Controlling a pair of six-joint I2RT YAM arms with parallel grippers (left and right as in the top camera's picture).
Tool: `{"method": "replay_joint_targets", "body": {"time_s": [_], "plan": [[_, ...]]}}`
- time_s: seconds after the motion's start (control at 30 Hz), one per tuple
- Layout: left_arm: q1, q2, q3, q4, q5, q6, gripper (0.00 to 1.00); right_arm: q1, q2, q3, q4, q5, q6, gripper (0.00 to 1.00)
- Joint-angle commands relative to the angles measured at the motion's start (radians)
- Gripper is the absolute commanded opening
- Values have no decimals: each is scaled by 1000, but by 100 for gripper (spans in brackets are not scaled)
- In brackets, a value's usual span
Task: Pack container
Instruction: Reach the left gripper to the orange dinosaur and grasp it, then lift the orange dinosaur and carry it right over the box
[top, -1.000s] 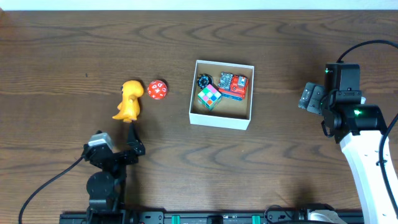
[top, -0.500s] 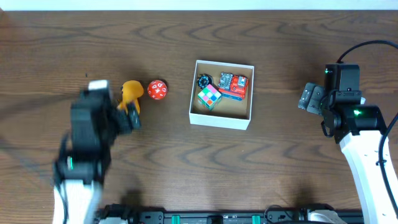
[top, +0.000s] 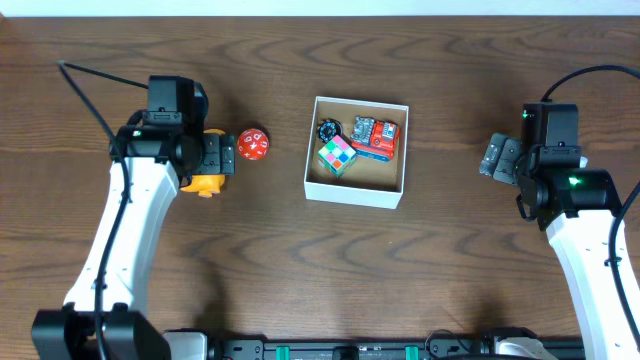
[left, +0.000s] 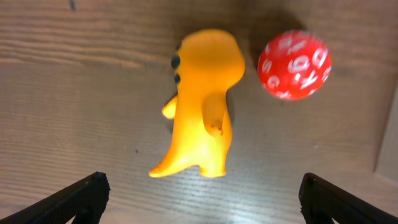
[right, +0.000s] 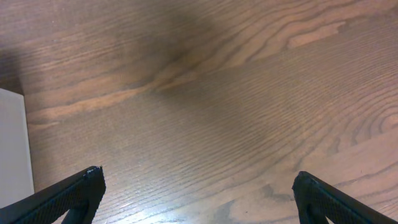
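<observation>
Left pincer (left: 205, 198): jaws spread fully wide, nothing gripped, poised over the wooden tabletop (top: 450, 260). Yellow dinosaur toy (left: 202, 112): lying on its side just ahead of this pincer's fingertips, within the gap between the two fingers, touched by neither. Red many-sided die (left: 293, 65) with white numerals: a little farther ahead of the same pincer, toward its right finger, just beside the dinosaur's head but apart from it. Container (top: 357, 194): white square box with brown floor, on the tabletop between the two pincers, beyond the die from the left one; holds a multicoloured cube (top: 337, 154), a red toy (top: 376, 137) and a dark round piece (top: 328, 130). Right pincer (right: 198, 193): jaws fully wide, nothing gripped, above bare wood, the container's white wall off to its left, well apart.
</observation>
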Motion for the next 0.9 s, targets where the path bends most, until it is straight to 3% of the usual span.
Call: {"method": "replay_joint_targets", "body": {"time_s": [0.0, 0.37, 0.53, 0.77, 0.8, 0.87], "plan": [[4, 31, -6, 4, -10, 37, 98, -6, 1, 4, 0, 3, 14, 99], [5, 208, -34, 140, -13, 62, 100, -6, 1, 4, 0, 3, 14, 99], [5, 259, -34, 151, -15, 63, 96, -6, 1, 4, 0, 3, 14, 99], [5, 340, -34, 151, -132, 62, 91, -6, 1, 4, 0, 3, 14, 99], [5, 355, -34, 151, -141, 62, 90, -6, 1, 4, 0, 3, 14, 99], [5, 378, -34, 150, -141, 63, 76, -6, 1, 4, 0, 3, 14, 99]]}}
